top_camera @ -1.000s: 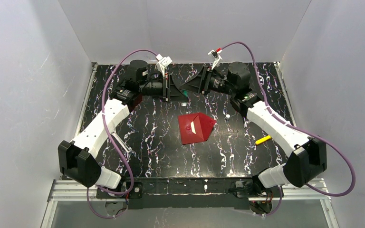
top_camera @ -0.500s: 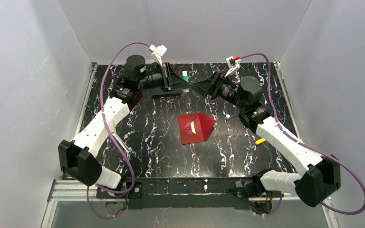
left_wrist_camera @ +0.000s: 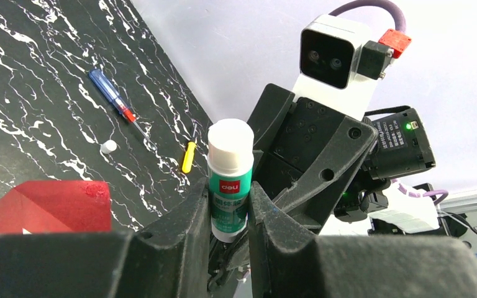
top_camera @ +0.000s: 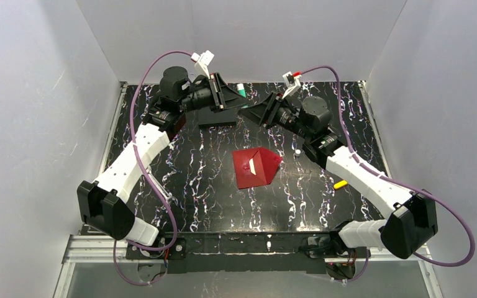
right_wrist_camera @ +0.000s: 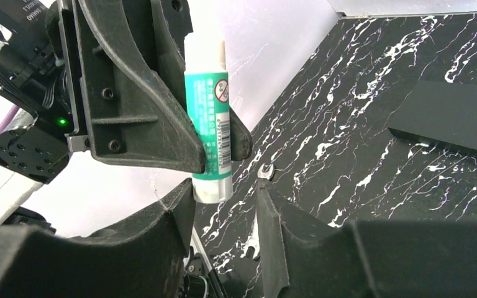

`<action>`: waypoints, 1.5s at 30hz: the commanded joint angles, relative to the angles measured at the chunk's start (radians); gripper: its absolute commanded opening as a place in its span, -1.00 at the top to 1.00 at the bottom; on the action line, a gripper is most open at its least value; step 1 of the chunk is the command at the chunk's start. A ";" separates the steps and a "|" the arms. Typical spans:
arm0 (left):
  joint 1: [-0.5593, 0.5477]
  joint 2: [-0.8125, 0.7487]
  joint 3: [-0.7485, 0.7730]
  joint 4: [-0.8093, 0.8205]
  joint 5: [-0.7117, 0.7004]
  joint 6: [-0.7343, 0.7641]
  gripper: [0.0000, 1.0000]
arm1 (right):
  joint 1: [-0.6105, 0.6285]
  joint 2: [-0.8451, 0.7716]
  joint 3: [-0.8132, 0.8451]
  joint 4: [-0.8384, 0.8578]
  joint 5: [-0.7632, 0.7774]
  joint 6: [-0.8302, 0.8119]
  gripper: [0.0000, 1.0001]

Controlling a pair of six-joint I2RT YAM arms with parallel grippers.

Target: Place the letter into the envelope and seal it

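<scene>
The red envelope point(top_camera: 256, 166) lies flat mid-table with its pointed flap to the right. The letter shows only as a pale sliver point(top_camera: 253, 166) at the flap's edge. My left gripper point(top_camera: 233, 98) point(left_wrist_camera: 230, 186) is raised at the back, shut on a green glue stick point(left_wrist_camera: 230, 180) point(right_wrist_camera: 208, 118) with a white cap. My right gripper point(top_camera: 251, 113) point(right_wrist_camera: 227, 205) faces it, open. The stick's bottom end hangs by the tip of the right gripper's left finger point(right_wrist_camera: 180, 198), touching neither pad. A corner of the envelope point(left_wrist_camera: 43, 208) shows in the left wrist view.
A flat black block point(top_camera: 217, 118) point(right_wrist_camera: 453, 121) lies at the back under the left gripper. A yellow tool point(top_camera: 340, 184), a small white cap point(top_camera: 297, 151) and a blue-handled screwdriver point(left_wrist_camera: 115, 102) lie on the right. A wrench point(right_wrist_camera: 264, 171) lies on the left.
The left gripper lifted the glue stick up and toward the back wall. The right gripper drew away to the right, then came back toward the stick's bottom end.
</scene>
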 commanded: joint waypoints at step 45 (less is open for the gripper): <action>0.062 -0.048 -0.101 0.206 -0.019 -0.250 1.00 | 0.086 0.024 0.249 -0.244 0.154 -0.234 -0.96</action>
